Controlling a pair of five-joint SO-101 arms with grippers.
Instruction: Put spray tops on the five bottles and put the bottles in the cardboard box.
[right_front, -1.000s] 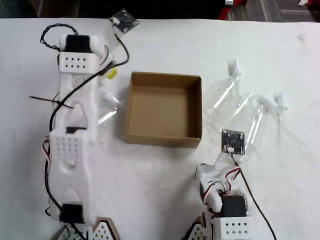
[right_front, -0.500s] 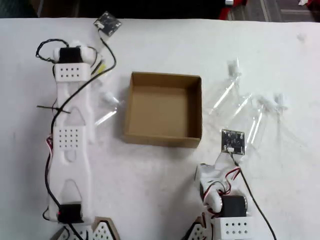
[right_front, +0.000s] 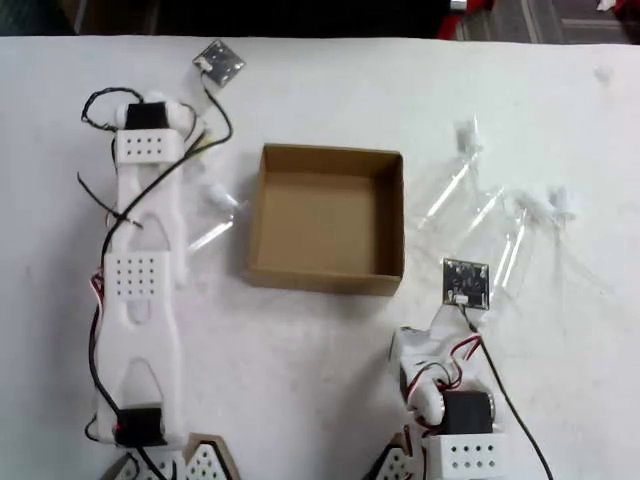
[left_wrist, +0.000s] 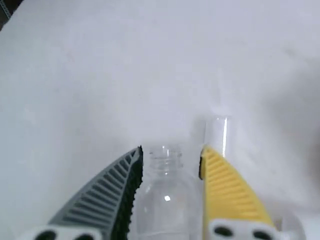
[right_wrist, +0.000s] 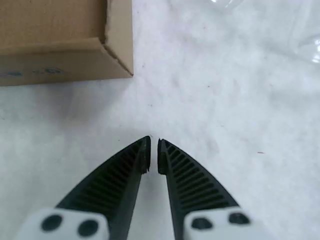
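Your table (right_front: 300, 400) is plain white. Your left gripper (left_wrist: 172, 152) has one grey finger (left_wrist: 100, 200) and one yellow finger (left_wrist: 230, 195), both ribbed, the grey one edged in black. The bottle (left_wrist: 165, 197) is clear with small white glints. Your right gripper (right_wrist: 154, 145) is black and ribbed, on white bases with dark holes. The box (right_front: 330, 275) is plain brown cardboard. Your left arm (right_front: 140, 290) and right arm (right_front: 465, 455) are white with grids of small dots, black motors, black cables (right_front: 215, 110) and red wires (right_front: 465, 347).

White tbl (right_front: 300, 390), dark bg (right_front: 330, 15) behind
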